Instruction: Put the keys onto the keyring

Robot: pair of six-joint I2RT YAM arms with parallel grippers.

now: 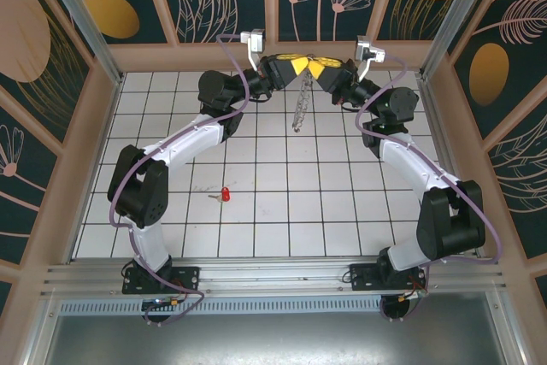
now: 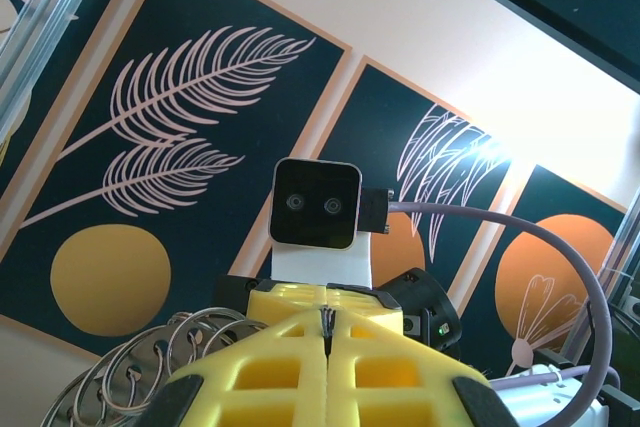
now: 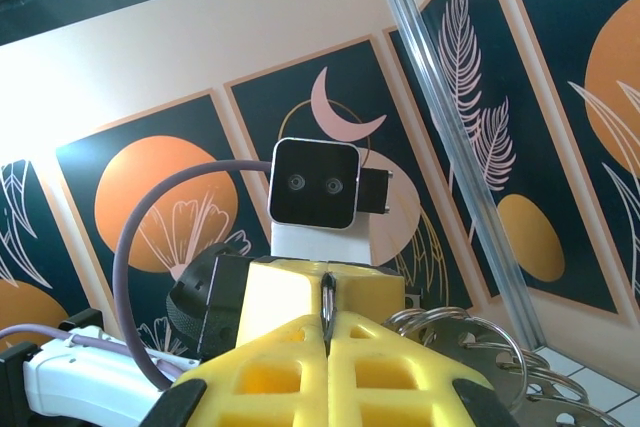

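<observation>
- Your left fingers (image 2: pixel 298 333) and right fingers (image 3: pixel 292 339) are both clamped shut on the keyring (image 1: pixel 299 114), which hangs between them, raised at the far middle.
- The red key (image 1: pixel 226 195) lies on the counter (image 1: pixel 342 211), near left of centre.

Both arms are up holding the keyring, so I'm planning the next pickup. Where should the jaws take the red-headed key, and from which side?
Take the key by its red head, its bulkiest part, coming straight down from above. It lies flat on the table, blade pointing left, so a side approach probably finds no purchase. One set of jaws must leave the keyring first.
</observation>
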